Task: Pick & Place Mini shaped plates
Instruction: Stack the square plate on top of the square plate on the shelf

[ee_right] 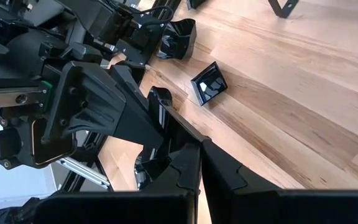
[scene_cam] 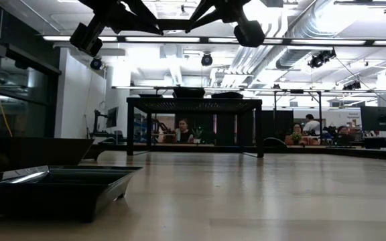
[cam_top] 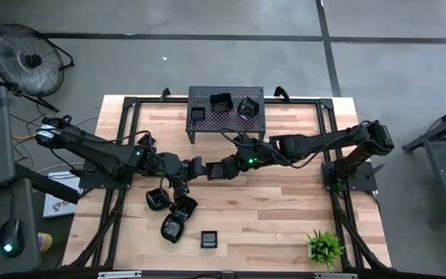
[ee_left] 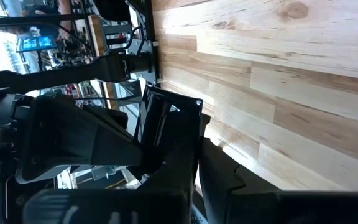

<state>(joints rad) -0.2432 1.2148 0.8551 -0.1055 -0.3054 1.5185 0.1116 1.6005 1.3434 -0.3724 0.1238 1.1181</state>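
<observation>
Both arms meet over the middle of the table. My left gripper (cam_top: 199,167) and my right gripper (cam_top: 214,170) are each shut on the same mini plate (ee_left: 166,121), a small glossy black dish held in the air between them. Three more plates (cam_top: 172,211) lie in a cluster on the wood below the left arm. A square one (cam_top: 209,239) lies near the front edge. Three plates (cam_top: 221,102) rest on top of the black perforated stand (cam_top: 207,94) at the far edge. My left gripper pinches one rim of the plate (ee_left: 178,163) between its two fingers, coming from the table's left and slanting down. The plate is held roughly level, clear of the table. My right gripper pinches the opposite rim (ee_right: 180,129) between its two fingers, coming from the table's right and slanting down. The plate runs away from its fingers (ee_right: 219,168) toward the left gripper.
A small green plant (cam_top: 325,246) stands at the near right corner. In the low view, a plate (scene_cam: 52,191) lies close at the left. Bare wood (cam_top: 285,209) lies to the right of the loose plates. A fan (cam_top: 29,58) stands on the floor beyond the table's far left.
</observation>
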